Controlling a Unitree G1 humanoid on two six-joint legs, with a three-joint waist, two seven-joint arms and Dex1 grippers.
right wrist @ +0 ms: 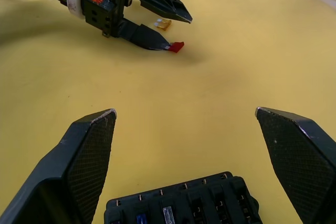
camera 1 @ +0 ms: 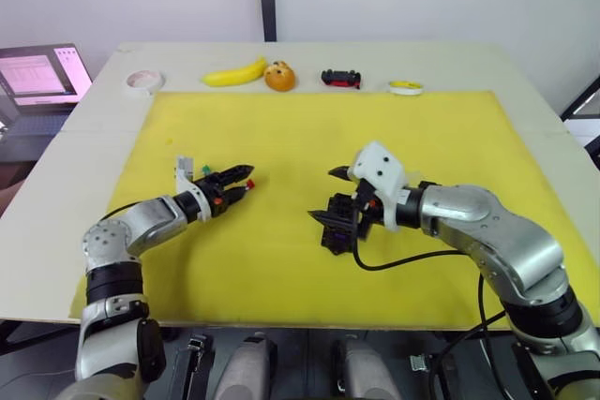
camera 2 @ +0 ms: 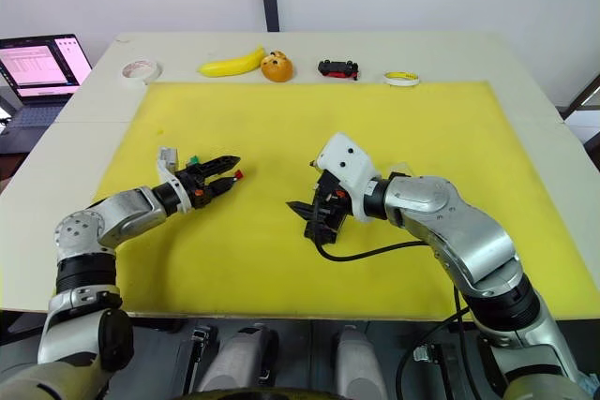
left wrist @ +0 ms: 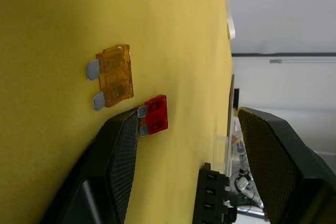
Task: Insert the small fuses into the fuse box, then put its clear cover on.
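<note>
Both sets of jaws stand parted, clamped on nothing. The left gripper [camera 1: 240,181] lies low over the yellow mat [camera 1: 281,128], toward the robot's left of its middle; in the left wrist view one black finger [left wrist: 118,145] touches the metal leg end of a red fuse [left wrist: 155,115] that lies flat on the mat, while the other finger [left wrist: 273,150] stands well apart from it; an orange-amber fuse [left wrist: 113,76] lies just beside the red one, apart from both fingers. The right wrist view shows the same pair from the other side: the red fuse [right wrist: 177,46] at the tip of the lower finger and the amber fuse [right wrist: 164,23] just past it, between the spread fingers.

The right gripper [camera 1: 330,196] hangs near the middle of the mat with its fingers wide; the fuse box [right wrist: 181,205] sits on the mat right beneath it, between the two fingers [right wrist: 86,145] without either touching it as far as can be seen; at least a blue fuse [right wrist: 140,219] and a grey one [right wrist: 168,214] sit in its slots. A black cable [camera 1: 403,258] loops over the mat beside the right arm.

Along the far edge of the table [camera 1: 525,81], off the mat, stand a white tape roll [camera 1: 144,81], a banana [camera 1: 234,73], an orange round fruit [camera 1: 280,76], a black-and-red toy car [camera 1: 340,78] and a small yellow-and-white ring [camera 1: 406,87]; a laptop [camera 1: 42,77] with a lit screen stands beyond the table's left side. I cannot make out the clear cover with any certainty.
</note>
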